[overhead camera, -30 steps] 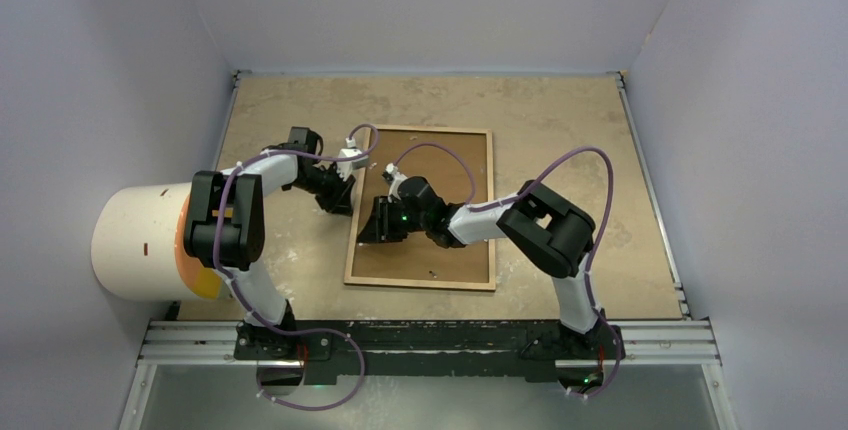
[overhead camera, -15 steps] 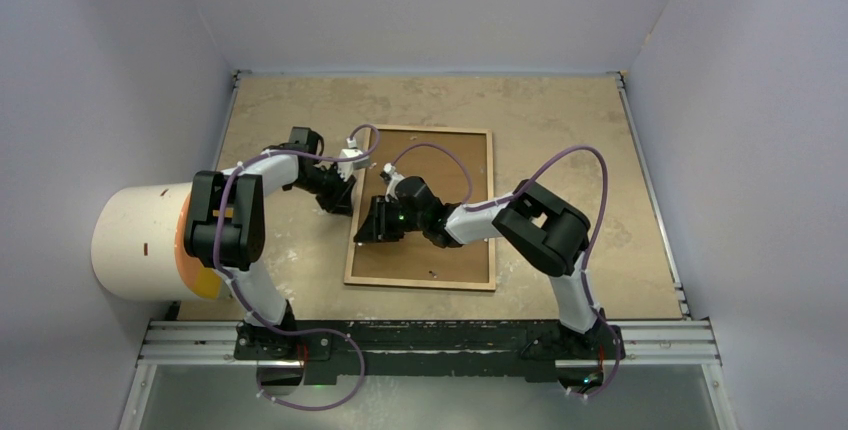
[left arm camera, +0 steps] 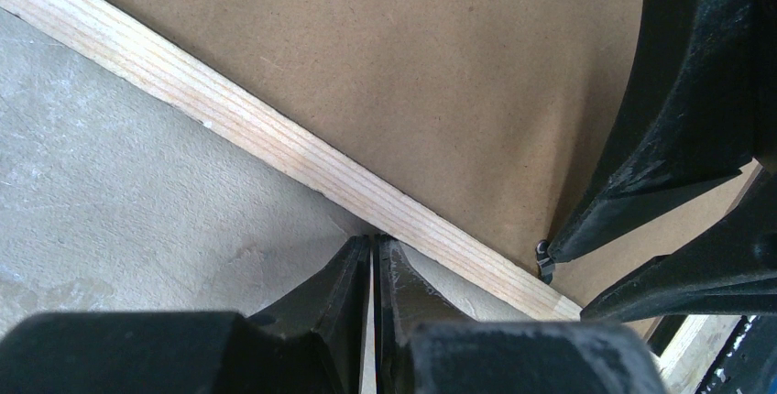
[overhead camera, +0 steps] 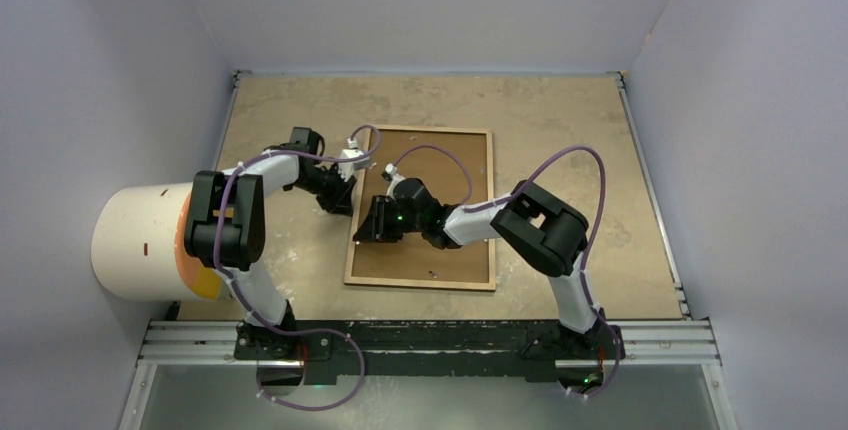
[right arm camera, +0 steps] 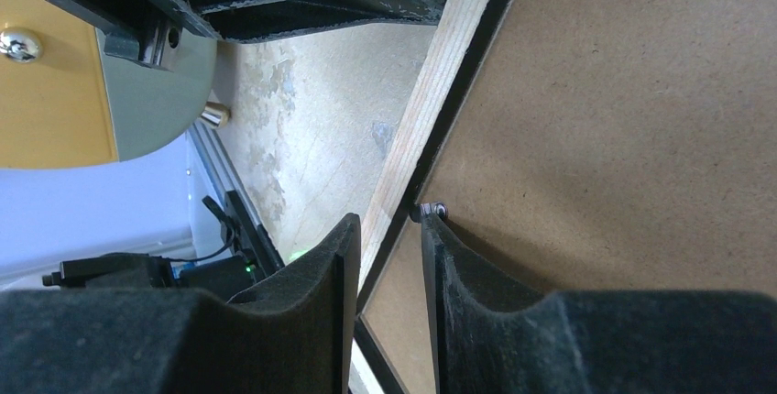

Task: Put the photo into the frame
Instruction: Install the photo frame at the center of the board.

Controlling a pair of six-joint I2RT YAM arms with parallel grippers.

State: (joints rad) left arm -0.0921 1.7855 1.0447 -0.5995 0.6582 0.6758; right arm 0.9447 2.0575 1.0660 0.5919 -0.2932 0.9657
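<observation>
- the frame (overhead camera: pixel 425 284) lies flat and face down on the tabletop (overhead camera: pixel 300 120), a little left of the middle, with its long sides running away from the arm bases.
- its light wood rim surrounds a plain brown backing board (overhead camera: pixel 420 260), which fills the whole opening.
- the left hand (overhead camera: pixel 342 200) is at the frame's left long side, out over the bare tabletop; its fingers (left arm camera: pixel 353 270) are pressed together with nothing between them, and their tips are right at the outer face of the wood rim.
- the right hand (overhead camera: pixel 372 228) is low over the same left side, just nearer the bases than the left hand, and the two hands sit close beside each other.
- in the right wrist view its fingers (right arm camera: pixel 334 257) stand a narrow gap apart, one on the tabletop side of the rim and one over the backing board.
- the rim runs through that gap; i cannot tell whether the fingers pinch it or only straddle it.
- a small metal tab (right arm camera: pixel 431 210) sits on the board at the inner edge of the rim, touching or almost touching the tip of the board-side finger.
- a large white cylinder (overhead camera: pixel 135 240) with an orange end lies at the tabletop's left edge, beside the left arm.
- purple cables (overhead camera: pixel 580 165) loop along both arms.
</observation>
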